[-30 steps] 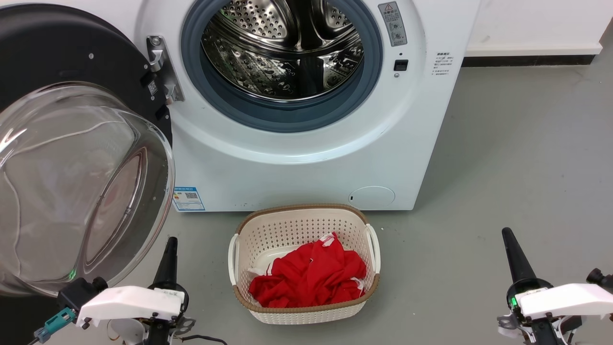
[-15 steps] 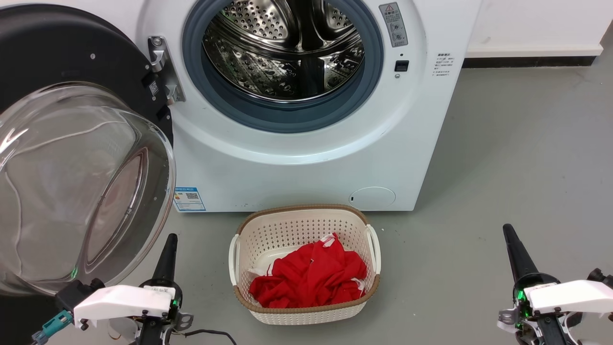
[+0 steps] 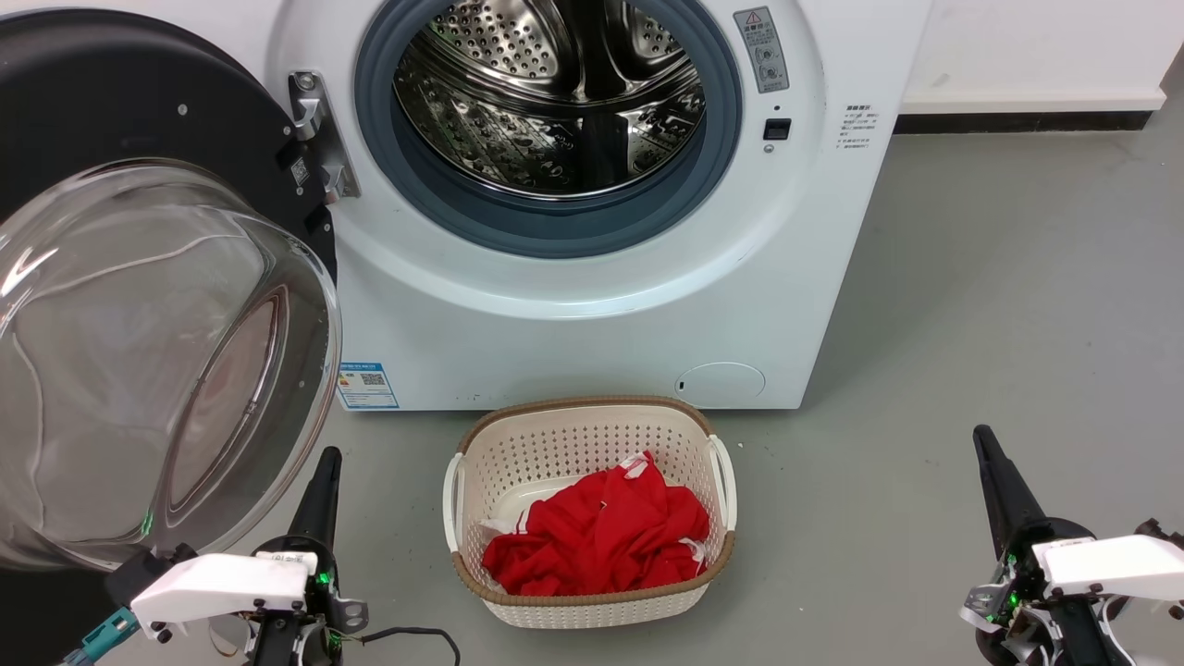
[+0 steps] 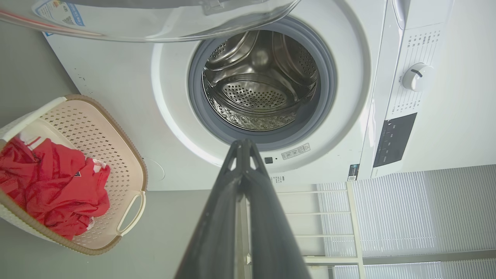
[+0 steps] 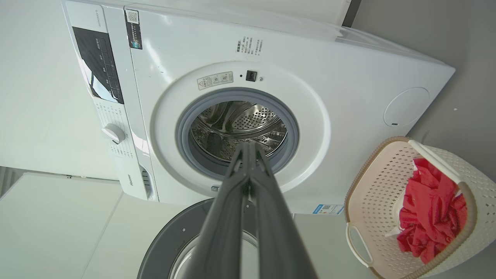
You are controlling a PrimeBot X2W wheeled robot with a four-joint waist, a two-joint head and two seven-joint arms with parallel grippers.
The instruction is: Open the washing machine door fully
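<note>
On the washing machine (image 3: 573, 342) front, right of the drum opening (image 3: 546, 231): grey warning sticker (image 3: 760, 48) with red triangle sign, print too small to read. Further right: small printed lines (image 3: 857, 125), unreadable. Low on the left: blue label (image 3: 368, 385) with QR code, text illegible.

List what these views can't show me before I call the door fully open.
1) Head view: the door runs off the left edge, so its outer rim and swing angle are unseen.
2) Right wrist view: the right gripper covers the door's middle; the bottom edge cuts the rest.
3) Head view: the red cloth hides the basket floor.
4) Head view: print on the blue sticker is too small to read.
</note>
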